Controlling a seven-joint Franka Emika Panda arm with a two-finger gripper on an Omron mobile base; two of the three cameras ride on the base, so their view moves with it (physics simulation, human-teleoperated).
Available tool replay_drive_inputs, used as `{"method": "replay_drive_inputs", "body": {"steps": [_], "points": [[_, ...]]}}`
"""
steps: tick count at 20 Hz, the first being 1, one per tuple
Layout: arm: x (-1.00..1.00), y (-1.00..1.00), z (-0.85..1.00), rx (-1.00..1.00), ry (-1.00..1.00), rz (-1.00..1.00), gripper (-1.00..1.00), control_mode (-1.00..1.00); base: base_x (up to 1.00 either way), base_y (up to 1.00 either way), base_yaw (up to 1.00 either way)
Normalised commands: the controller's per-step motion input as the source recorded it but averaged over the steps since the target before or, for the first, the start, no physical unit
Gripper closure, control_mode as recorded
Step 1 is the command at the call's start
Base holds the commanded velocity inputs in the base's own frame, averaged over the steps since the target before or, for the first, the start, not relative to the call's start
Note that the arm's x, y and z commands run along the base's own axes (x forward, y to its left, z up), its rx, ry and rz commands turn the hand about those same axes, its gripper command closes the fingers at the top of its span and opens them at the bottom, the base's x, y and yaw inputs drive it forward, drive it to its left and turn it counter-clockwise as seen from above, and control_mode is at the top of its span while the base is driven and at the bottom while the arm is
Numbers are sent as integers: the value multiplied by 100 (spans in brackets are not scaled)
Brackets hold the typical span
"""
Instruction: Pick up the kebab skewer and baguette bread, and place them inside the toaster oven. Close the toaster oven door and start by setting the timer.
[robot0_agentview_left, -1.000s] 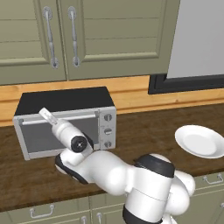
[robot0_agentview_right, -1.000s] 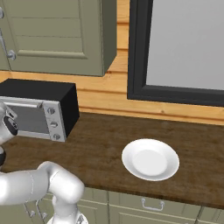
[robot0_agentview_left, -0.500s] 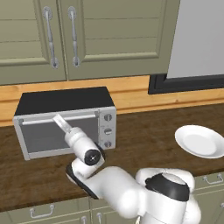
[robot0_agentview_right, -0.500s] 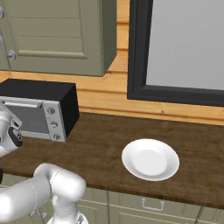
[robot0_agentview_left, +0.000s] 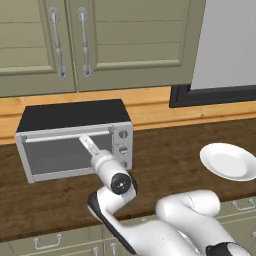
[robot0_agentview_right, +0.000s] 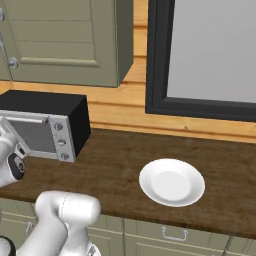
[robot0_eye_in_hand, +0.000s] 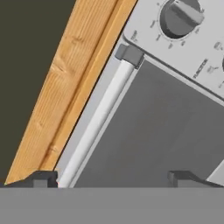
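The toaster oven (robot0_agentview_left: 75, 137) stands on the counter at the left, silver with a black top. Its toaster oven door (robot0_agentview_left: 62, 155) is shut, and the bar handle (robot0_eye_in_hand: 98, 120) runs along the door's top edge. My gripper (robot0_agentview_left: 85, 141) is open, close in front of the door's upper right part. In the hand view the gripper (robot0_eye_in_hand: 113, 178) faces the grey glass (robot0_eye_in_hand: 148, 131), and the handle runs down to the left fingertip (robot0_eye_in_hand: 41, 178). A round knob (robot0_eye_in_hand: 179, 15) sits on the panel beyond. The kebab skewer and the baguette bread are out of view.
An empty white plate (robot0_agentview_left: 230, 162) lies on the dark wood counter (robot0_agentview_right: 115, 165) to the right of the oven. Green wall cabinets (robot0_agentview_left: 100, 40) hang above the oven. A dark-framed window (robot0_agentview_right: 210, 55) is behind the plate.
My hand has slid rightward along the top of the oven door, from its left end toward the knob panel. The arm's elbow has swung lower. The jaws stay open.
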Motion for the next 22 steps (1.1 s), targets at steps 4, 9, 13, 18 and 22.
{"method": "replay_drive_inputs", "body": {"steps": [4,9,13,18,22], "points": [[-42,-46,4,-8,20,-9,-100,-100,0,0,0],[-36,-32,0,-19,12,-2,-100,-100,0,0,0],[-13,-49,-2,-20,5,1,-100,-100,0,0,0],[-4,-47,-19,-23,5,14,-100,-100,0,0,0],[-7,-51,-36,-20,3,18,-100,-100,0,0,0]]}}
